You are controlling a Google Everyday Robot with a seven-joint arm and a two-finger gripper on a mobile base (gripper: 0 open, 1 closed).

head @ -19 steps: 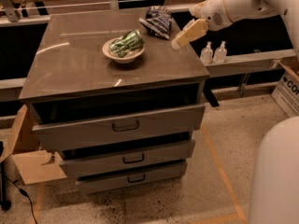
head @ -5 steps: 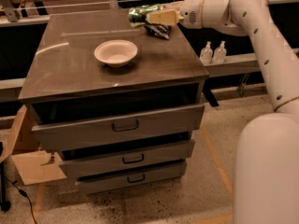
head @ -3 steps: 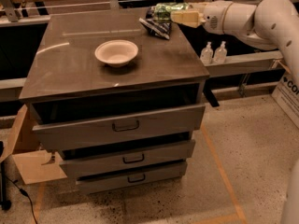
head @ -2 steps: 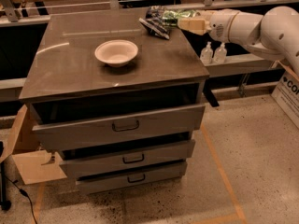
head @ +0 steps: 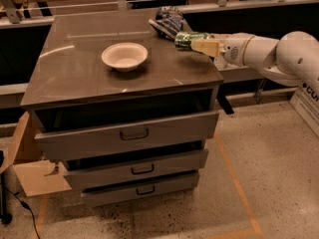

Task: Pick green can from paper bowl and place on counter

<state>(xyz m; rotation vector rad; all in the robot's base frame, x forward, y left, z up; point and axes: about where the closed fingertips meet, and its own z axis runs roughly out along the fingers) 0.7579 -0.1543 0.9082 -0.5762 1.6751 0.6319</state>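
1. The counter (head: pixel 79 71) is the largest thing in view. It is the glossy grey-brown top of a cabinet with three drawers (head: pixel 127 133), and it carries all the task's things.
2. The white arm (head: pixel 279 54) reaches in from the right side, almost level, and it ends above the right rear part of the counter.
3. The paper bowl (head: pixel 124 63) stands upright near the middle of the counter. Nothing lies inside it, so I judge the picking step to be done already.
4. A dark striped snack bag (head: pixel 168 21) lies at the rear edge, just behind the can and apart from the bowl.
5. The green can (head: pixel 183 40) is out of the bowl and well to its right, low over the counter near the right edge. I cannot tell whether it touches the surface or not.
6. The gripper (head: pixel 197 43) is at the can's right end. The tan fingers (head: pixel 208 48) look pinched on that end.
7. The relation that matters is this: the can lies on its side, with its long axis running left to right, in line with the fingers. It sticks out from them toward the bowl. In my judgement the placing needs only a short lowering and then a release, with care that the can does not roll.
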